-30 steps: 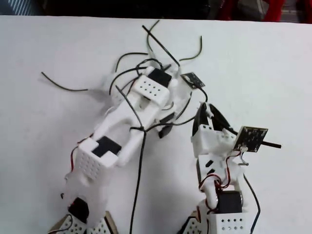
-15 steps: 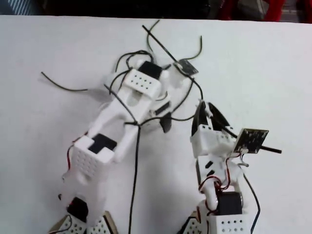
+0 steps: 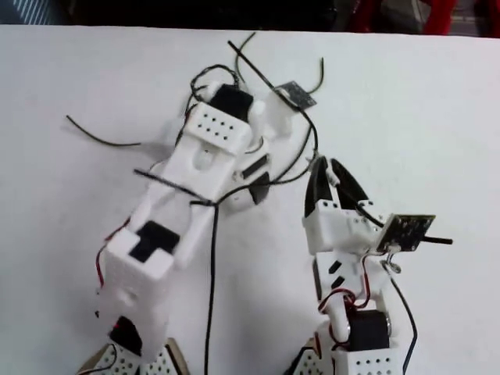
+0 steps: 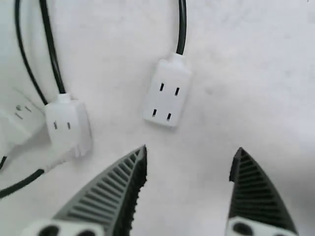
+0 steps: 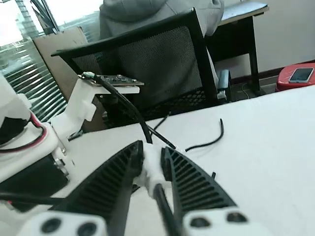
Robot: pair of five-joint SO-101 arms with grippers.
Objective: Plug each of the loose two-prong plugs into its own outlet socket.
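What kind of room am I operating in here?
Probably an office or lab workroom: a white worktable, with a black mesh office chair, window blinds and a desk behind it.

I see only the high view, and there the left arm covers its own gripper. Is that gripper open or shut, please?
Observer: Open. In the left wrist view the left gripper has its jaws spread wide, with nothing between them.
Operator: What is lying near it?
Observer: A white socket block with two pairs of slots lies just beyond the open jaws, and they do not touch it.
Operator: Does the right gripper hold anything?
Observer: Yes. In the right wrist view the right gripper is shut on a white plug.
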